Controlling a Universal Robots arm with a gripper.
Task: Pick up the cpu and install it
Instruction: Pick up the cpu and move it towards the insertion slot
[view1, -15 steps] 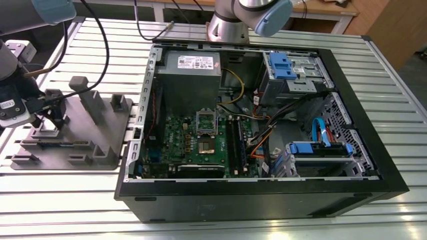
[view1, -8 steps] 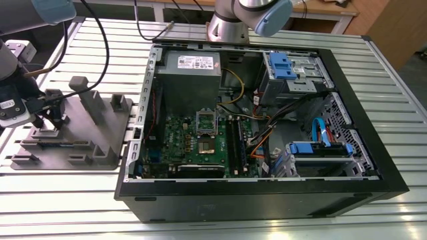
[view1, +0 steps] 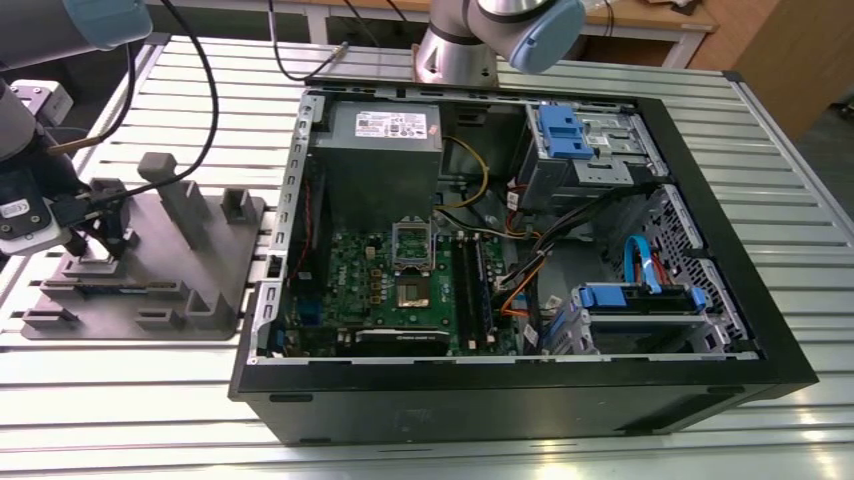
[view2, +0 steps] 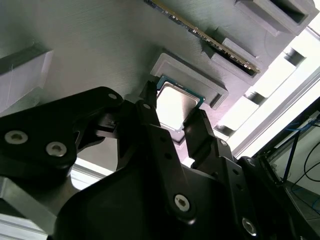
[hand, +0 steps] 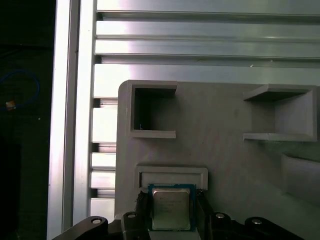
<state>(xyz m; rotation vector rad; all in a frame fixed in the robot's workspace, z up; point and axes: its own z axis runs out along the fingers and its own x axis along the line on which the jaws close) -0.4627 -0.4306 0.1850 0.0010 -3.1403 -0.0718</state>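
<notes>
The cpu (hand: 171, 209), a small square chip with a silver top, lies flat in a shallow raised pocket of the grey fixture (view1: 147, 285) at the exterior view's left. My gripper (view1: 96, 250) stands over that fixture. In both wrist views its two black fingers (view2: 150, 107) sit against opposite edges of the cpu (view2: 175, 102), with the chip still resting in its pocket. The green board (view1: 360, 285) inside the computer case holds the socket (view1: 411, 290), whose metal frame stands lifted.
The black computer case (view1: 534, 400) lies open on the slatted aluminium table (view1: 134, 420), with a grey power-supply box (view1: 380, 140), drive bays (view1: 587, 140) and loose cables inside. The fixture carries upright posts (view1: 174, 195) and a memory stick (view2: 210, 37).
</notes>
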